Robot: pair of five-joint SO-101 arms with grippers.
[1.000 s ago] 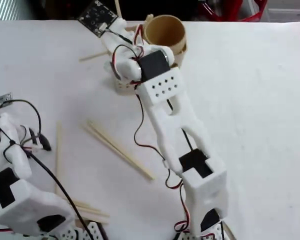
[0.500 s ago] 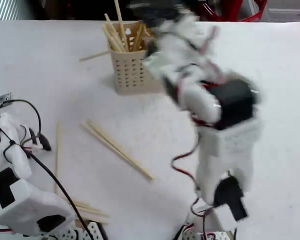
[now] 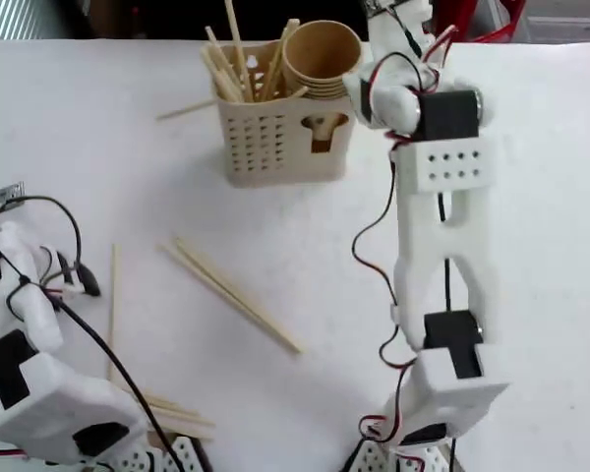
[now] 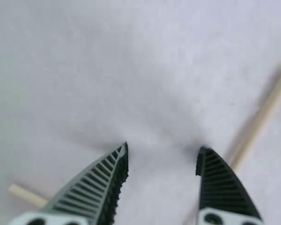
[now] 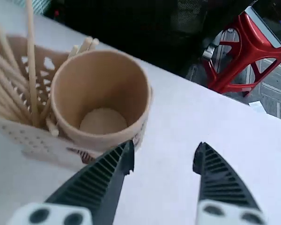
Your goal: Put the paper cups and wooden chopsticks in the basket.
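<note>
Two arms share the white worktop (image 3: pixel 531 147). The right arm (image 3: pixel 442 226) has swung off the basket (image 3: pixel 265 147) within the last second and now stands stretched along its right side. The right pincer (image 5: pixel 164 152) is released and empty just beside the stacked paper cups (image 3: pixel 320 59), which sit in the basket next to upright chopsticks (image 3: pixel 231 64). The cup step looks done, but loose sticks remain: a pair (image 3: pixel 231 293) mid-worktop, a single stick (image 3: pixel 113 305) near the left arm (image 3: pixel 29 393), and another (image 3: pixel 187 108) by the basket's far left corner. The left pincer (image 4: pixel 162 152) hangs parted, holding nothing, low over bare worktop. Open room surrounds the pair; the worktop's far edge runs close behind the basket.
</note>
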